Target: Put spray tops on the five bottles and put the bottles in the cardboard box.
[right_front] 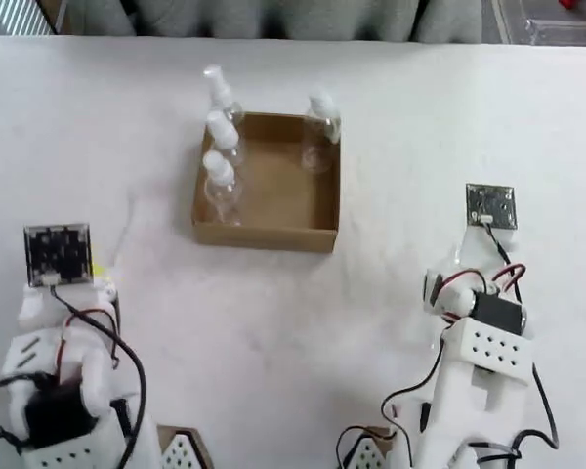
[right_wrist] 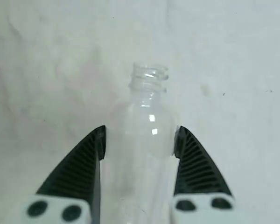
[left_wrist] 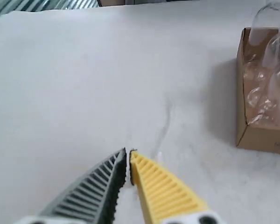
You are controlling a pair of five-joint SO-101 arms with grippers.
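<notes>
- Four clear plastic bottles with white spray tops [right_front: 222,186] stand in the brown cardboard box [right_front: 264,234], near the desk's [right_front: 98,127] far edge.
- Right pincer [right_wrist: 141,135] grasps the fifth clear bottle [right_wrist: 147,107], topless, unboxed.
- Left pincer [left_wrist: 129,163] clenched, empty.

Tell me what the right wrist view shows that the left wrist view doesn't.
Right wrist view, not the left: an uncapped bottle, its threaded neck bare, held between the black fingers of the right pincer, which press against its sides. Left wrist view, not the right: the left pincer, its grey and yellow fingers shut with nothing between them, and a corner of the cardboard box with clear bottles standing inside. Both share the white table underneath.
</notes>
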